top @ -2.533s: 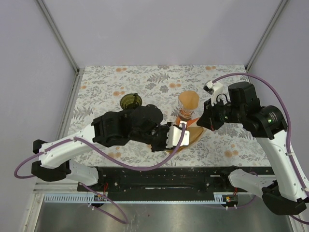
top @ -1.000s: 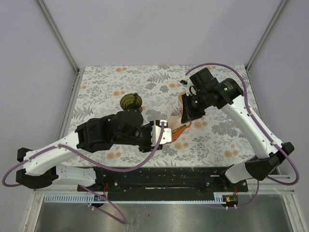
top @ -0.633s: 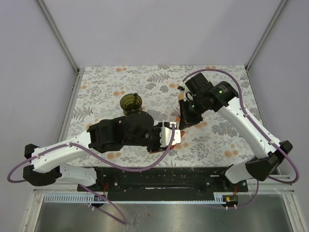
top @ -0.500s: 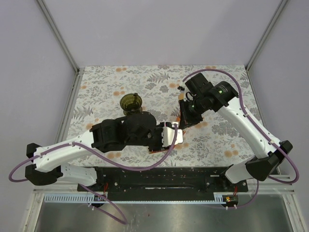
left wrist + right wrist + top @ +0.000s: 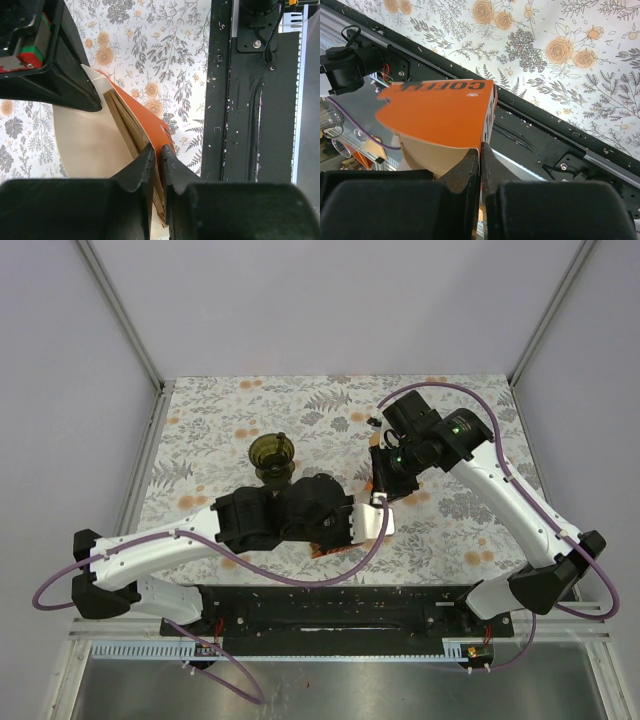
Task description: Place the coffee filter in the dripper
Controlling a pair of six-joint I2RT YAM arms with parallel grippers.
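The dripper [image 5: 271, 452] is a dark olive cup standing on the floral cloth, left of both grippers. The coffee filter pack [image 5: 440, 112] is an orange sleeve with tan filters [image 5: 125, 127] inside. It is held off the table between the two grippers and is mostly hidden in the top view. My left gripper [image 5: 155, 150] is shut on the pack's orange edge [image 5: 150, 125]. My right gripper [image 5: 480, 147] is shut on the pack's corner, where a tan filter [image 5: 427, 156] shows below the orange. In the top view the left gripper [image 5: 368, 522] and the right gripper [image 5: 384, 490] nearly touch.
The floral tablecloth [image 5: 460, 530] covers the table. The black base rail [image 5: 380, 608] runs along the near edge. Grey walls and metal frame posts [image 5: 130, 330] bound the back and sides. The left arm's body [image 5: 280, 518] lies just in front of the dripper.
My left gripper has moved right, up against the right gripper. The right arm swung in from the right earlier and has barely moved in the last half second.
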